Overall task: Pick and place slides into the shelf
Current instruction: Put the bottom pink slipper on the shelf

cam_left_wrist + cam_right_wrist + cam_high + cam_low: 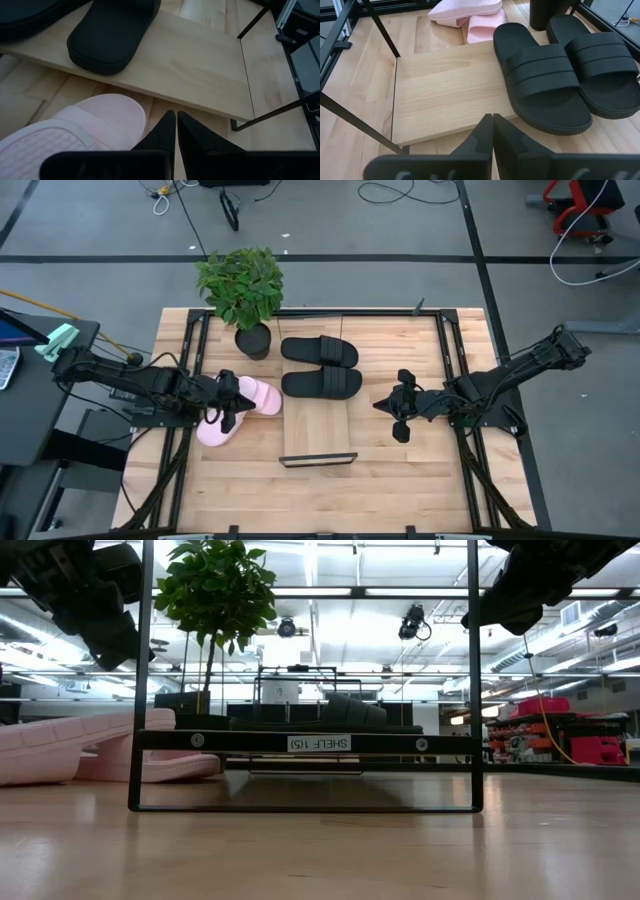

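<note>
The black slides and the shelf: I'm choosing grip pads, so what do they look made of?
Black slides: matte moulded foam or rubber, judging by the ridged strap and dull, unreflective surface.
Shelf: pale wood board with visible grain, satin finish, on a thin black frame that looks like painted metal.

Two black slides [320, 366], seemingly two pink slides [238, 408], one shelf [318, 442].

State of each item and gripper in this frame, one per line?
Black slides: both lying on the shelf board.
Pink slides: off the shelf, overlapping on the table.
Shelf: near half bare.
Left gripper: shut, over the pink slides.
Right gripper: shut, empty.
</note>
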Tool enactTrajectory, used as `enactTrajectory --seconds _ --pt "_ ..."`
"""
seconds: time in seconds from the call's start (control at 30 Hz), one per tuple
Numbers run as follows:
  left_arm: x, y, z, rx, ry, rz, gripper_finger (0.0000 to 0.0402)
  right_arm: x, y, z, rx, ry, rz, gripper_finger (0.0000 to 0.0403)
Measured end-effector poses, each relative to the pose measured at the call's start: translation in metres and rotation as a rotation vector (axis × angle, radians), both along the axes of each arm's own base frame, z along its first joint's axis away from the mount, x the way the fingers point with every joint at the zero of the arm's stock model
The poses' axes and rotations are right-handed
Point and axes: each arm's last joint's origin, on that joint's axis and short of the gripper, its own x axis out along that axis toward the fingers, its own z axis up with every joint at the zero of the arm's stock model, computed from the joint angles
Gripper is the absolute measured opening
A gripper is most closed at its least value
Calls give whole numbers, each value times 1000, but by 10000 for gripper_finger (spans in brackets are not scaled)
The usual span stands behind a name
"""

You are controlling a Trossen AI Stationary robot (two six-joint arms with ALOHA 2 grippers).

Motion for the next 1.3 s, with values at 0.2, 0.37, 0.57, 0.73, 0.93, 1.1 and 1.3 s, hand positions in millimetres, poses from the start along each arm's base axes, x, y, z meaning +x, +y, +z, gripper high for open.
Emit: enactTrajectory --seconds 0.2,0.37,0.57,0.73,0.93,1.1,1.3 --pt "0 0 -1 1 7 0 26 0 0 0 0 0 0 15" --pt "0 0 -1 -24 8 16 38 0 0 0 0 0 0 13" --pt "-1 0 -1 -41 12 28 59 0 0 0 0 0 0 14" --pt "-1 0 -1 -59 12 40 81 0 0 0 0 0 0 14" --pt "-1 0 -1 -83 11 56 103 0 0 0 0 1 0 12" --pt "-1 0 -1 -97 11 67 113 0 0 0 0 1 0 15" --pt "-1 0 -1 -134 13 76 139 0 0 0 -1 1 0 13"
